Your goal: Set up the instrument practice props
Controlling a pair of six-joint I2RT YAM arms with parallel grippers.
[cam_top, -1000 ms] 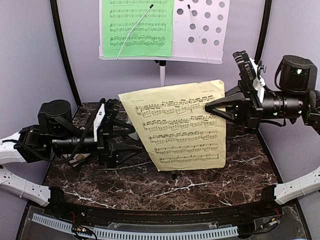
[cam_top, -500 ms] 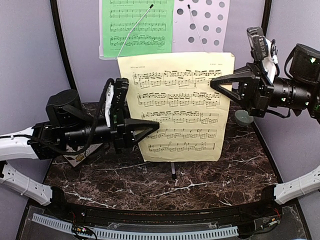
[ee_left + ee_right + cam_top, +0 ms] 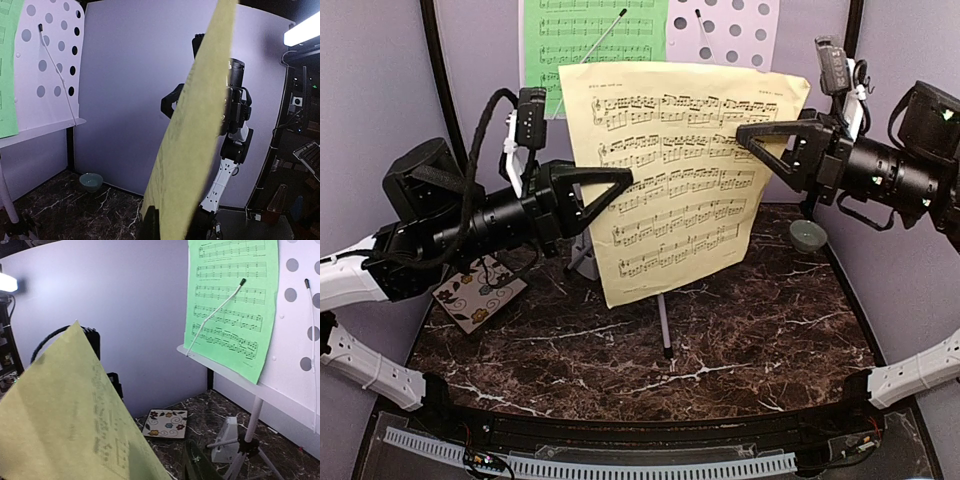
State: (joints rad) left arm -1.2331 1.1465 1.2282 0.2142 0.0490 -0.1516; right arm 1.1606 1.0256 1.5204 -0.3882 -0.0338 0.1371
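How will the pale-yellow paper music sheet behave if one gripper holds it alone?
Probably floppy: the pale-yellow paper music sheet looks thin edge-on in the left wrist view and curves slightly. Likely very light. Held by the left gripper alone, it may droop.

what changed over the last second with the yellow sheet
The pale-yellow sheet rose from low over the table toward the stand. The left gripper moved in and shut on its left edge; the right gripper rose with it. The green sheet and stand stayed put.
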